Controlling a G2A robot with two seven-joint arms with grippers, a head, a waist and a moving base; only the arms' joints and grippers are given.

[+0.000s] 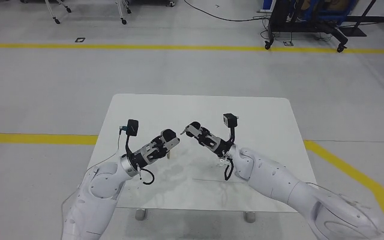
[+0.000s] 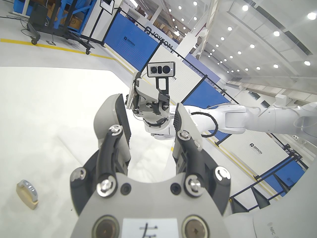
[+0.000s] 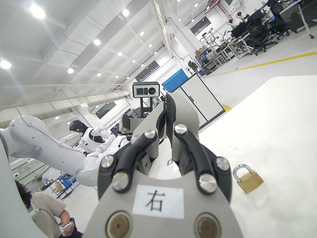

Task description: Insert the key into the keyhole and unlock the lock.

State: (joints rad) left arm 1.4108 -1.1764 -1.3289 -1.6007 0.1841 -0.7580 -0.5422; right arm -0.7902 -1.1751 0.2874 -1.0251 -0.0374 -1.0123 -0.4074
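A brass padlock (image 3: 247, 178) with its silver shackle closed stands upright on the white table (image 1: 258, 120); it also appears beside my left gripper as the padlock (image 2: 27, 194) and under it as the padlock (image 1: 170, 155). My left gripper (image 2: 151, 121) hangs above the table with its jaws open and nothing between them. My right gripper (image 3: 165, 115) is held in the air facing it, pads pressed together; it shows as the right gripper (image 2: 131, 92) a short way ahead of the left one. I cannot tell whether a key sits between its pads. In the top view both grippers, left gripper (image 1: 171, 139) and right gripper (image 1: 189, 128), nearly meet over the table's middle.
The table's far half and right side (image 1: 264, 138) are bare. Yellow floor lines (image 1: 180, 47) and equipment racks (image 1: 306, 18) lie well beyond the table.
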